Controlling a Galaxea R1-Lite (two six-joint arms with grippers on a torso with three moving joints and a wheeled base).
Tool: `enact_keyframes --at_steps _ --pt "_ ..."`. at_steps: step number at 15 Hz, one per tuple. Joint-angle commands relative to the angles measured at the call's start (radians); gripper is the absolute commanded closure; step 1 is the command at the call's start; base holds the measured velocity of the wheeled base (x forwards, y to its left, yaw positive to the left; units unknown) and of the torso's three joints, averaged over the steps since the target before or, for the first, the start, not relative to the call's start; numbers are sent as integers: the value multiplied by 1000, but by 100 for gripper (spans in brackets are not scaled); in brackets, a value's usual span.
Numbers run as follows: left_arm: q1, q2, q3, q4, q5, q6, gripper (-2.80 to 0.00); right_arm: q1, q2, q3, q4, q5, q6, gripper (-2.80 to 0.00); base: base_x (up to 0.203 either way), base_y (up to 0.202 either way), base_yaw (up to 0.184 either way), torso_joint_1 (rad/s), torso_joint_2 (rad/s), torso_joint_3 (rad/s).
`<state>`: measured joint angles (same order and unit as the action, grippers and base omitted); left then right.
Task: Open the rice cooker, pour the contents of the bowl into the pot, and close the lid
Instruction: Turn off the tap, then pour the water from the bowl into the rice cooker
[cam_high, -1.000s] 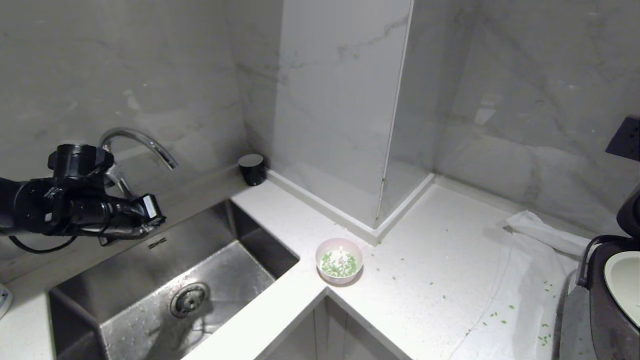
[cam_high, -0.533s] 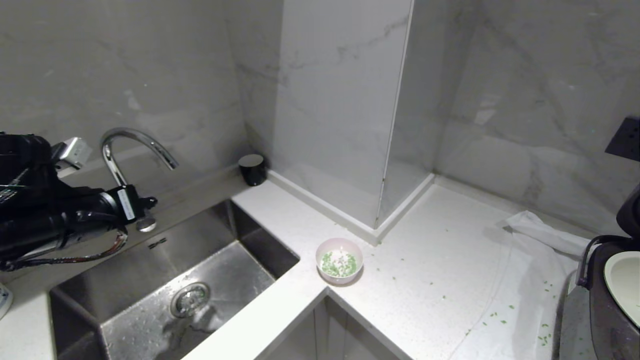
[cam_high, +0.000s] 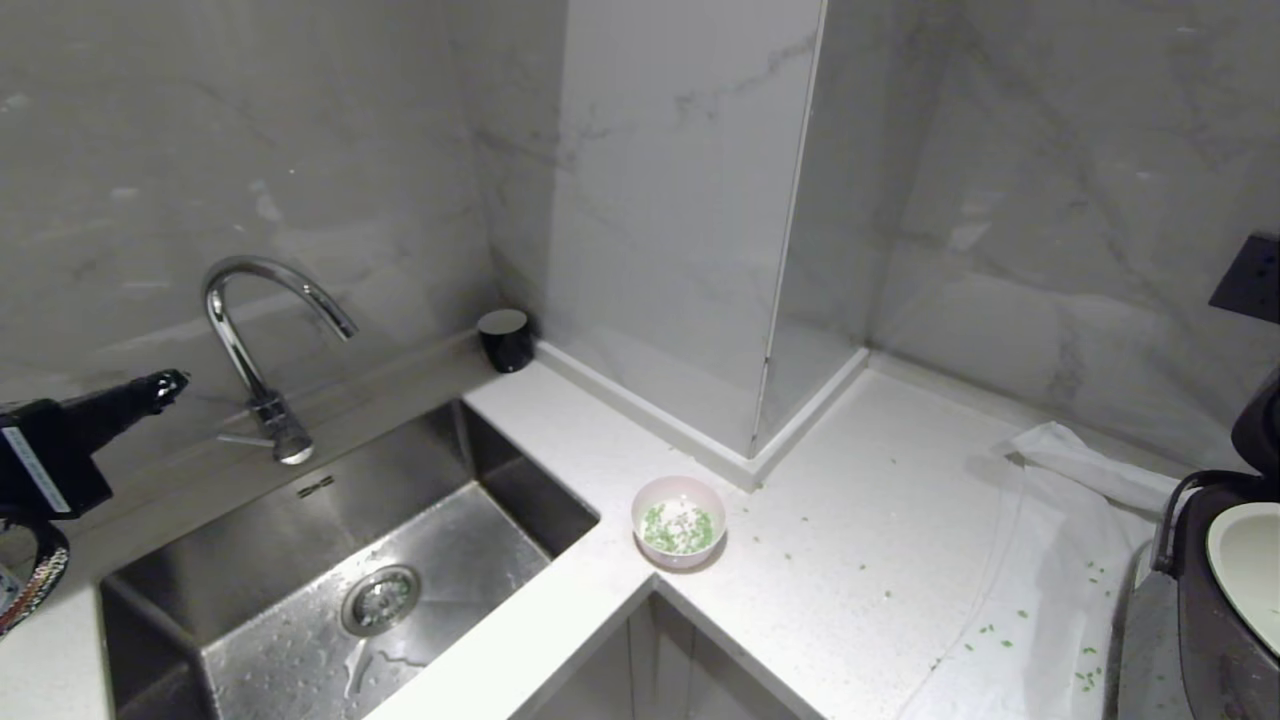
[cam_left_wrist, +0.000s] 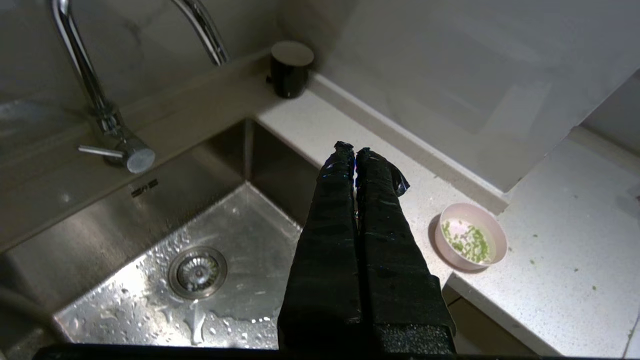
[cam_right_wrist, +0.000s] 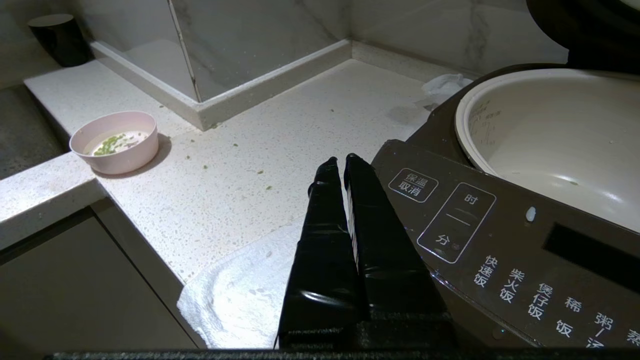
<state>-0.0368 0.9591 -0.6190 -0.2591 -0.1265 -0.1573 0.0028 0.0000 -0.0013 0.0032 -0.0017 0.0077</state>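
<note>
The pale pink bowl (cam_high: 679, 522) (cam_left_wrist: 470, 243) (cam_right_wrist: 115, 141) stands on the white counter by the sink corner, with the green chopped contents (cam_high: 678, 531) (cam_left_wrist: 469, 244) inside. At the far right the dark rice cooker (cam_high: 1210, 610) (cam_right_wrist: 500, 225) has its lid (cam_high: 1262, 425) (cam_right_wrist: 590, 25) raised, showing the empty white pot (cam_high: 1250, 570) (cam_right_wrist: 550, 135). My left gripper (cam_high: 168, 381) (cam_left_wrist: 354, 149) is shut and empty at the left edge, above the sink and well left of the bowl. My right gripper (cam_right_wrist: 339, 161) is shut and empty beside the cooker's front panel.
A steel sink (cam_high: 300, 640) with a curved faucet (cam_high: 262, 290) fills the left. A black cup (cam_high: 504, 338) stands in the corner by the marble column (cam_high: 680, 200). A white cloth (cam_high: 1060, 520) lies under the cooker. Green bits are scattered on the counter.
My left arm has pulled back to the left from over the sink; now only its shut tip shows at the head view's left edge. The bowl and cooker have not moved.
</note>
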Motion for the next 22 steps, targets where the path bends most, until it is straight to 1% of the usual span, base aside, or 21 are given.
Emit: enact_keyframes --at_steps 1,7,9,10,11,14,15,16,17,18,19,21,22 --pt "0 -134 27 -1 0 0 0 0 0 0 0 -1 0 0 0 0 0 0 0 0" --pt "2 -300 117 -3 1 10 0 0 0 1 0 0 0 0 0 0 0 0 0 0" --pt "-2 -376 120 5 -5 23 0 0 0 1 0 -1 0 0 0 0 0 0 0 0" --pt "-4 -427 112 17 -11 46 0 0 0 1 0 -1 0 0 0 0 0 0 0 0" --pt "-4 -474 98 59 -14 88 0 0 0 1 0 -1 0 0 0 0 0 0 0 0" --pt "9 -605 61 223 -9 201 0 0 0 0 0 -1 0 0 0 0 0 0 0 0" --pt "33 -652 65 251 -5 239 0 0 0 1 0 -1 0 0 0 0 0 0 0 0" --pt "65 -692 80 263 -3 262 0 0 0 0 0 -1 0 0 0 0 0 0 0 0" --pt "81 -716 120 264 6 297 0 0 0 1 0 -1 0 0 0 0 0 0 0 0" --pt "80 -734 146 263 53 315 0 0 0 0 0 -1 0 0 0 0 0 0 0 0" --pt "73 -764 166 267 90 317 0 0 0 0 0 -1 0 0 0 0 0 0 0 0" --pt "53 -837 255 285 116 322 0 0 0 1 0 0 0 0 0 0 0 0 0 0" --pt "47 -863 281 290 124 322 0 0 0 0 0 -1 0 0 0 0 0 0 0 0"
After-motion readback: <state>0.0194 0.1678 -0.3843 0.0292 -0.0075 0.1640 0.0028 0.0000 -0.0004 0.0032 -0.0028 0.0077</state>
